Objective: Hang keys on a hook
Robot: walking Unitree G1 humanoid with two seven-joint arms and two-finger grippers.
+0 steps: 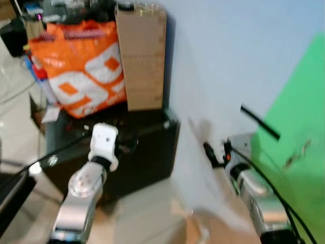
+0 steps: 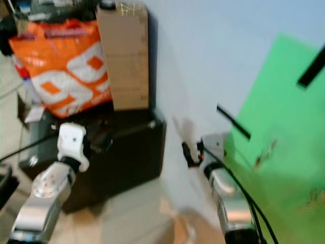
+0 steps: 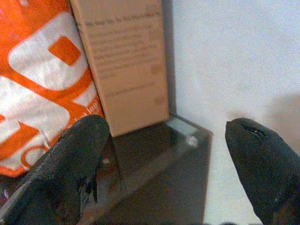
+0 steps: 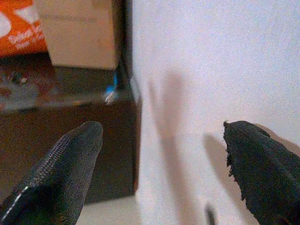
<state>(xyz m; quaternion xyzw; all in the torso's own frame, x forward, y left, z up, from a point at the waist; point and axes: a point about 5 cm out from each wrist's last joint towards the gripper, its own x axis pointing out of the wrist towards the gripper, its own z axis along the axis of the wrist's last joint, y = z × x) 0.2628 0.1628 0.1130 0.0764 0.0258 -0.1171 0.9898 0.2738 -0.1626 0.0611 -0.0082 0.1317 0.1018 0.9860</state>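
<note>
You get bright, even indoor light, but both eye views smear with motion blur — soft grey shadows fall on the pale blue-white wall [image 4: 211,70], sharper in your wrist views.

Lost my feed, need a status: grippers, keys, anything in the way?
Left gripper open, empty, over black cabinet. Right gripper open, empty, facing wall. Keys, hook: cannot make out. Box and orange bag on cabinet.

Pale blue-white wall [image 1: 228,56] runs along the right, with a big bright green panel [image 1: 299,132] at the far right. Far left there's a low dark cabinet with a glossy top [image 1: 147,147], holding an orange and white bag [image 1: 81,71] and a tall cardboard box [image 1: 142,56]. Floor [image 1: 147,213] is light, glossy tile.
</note>
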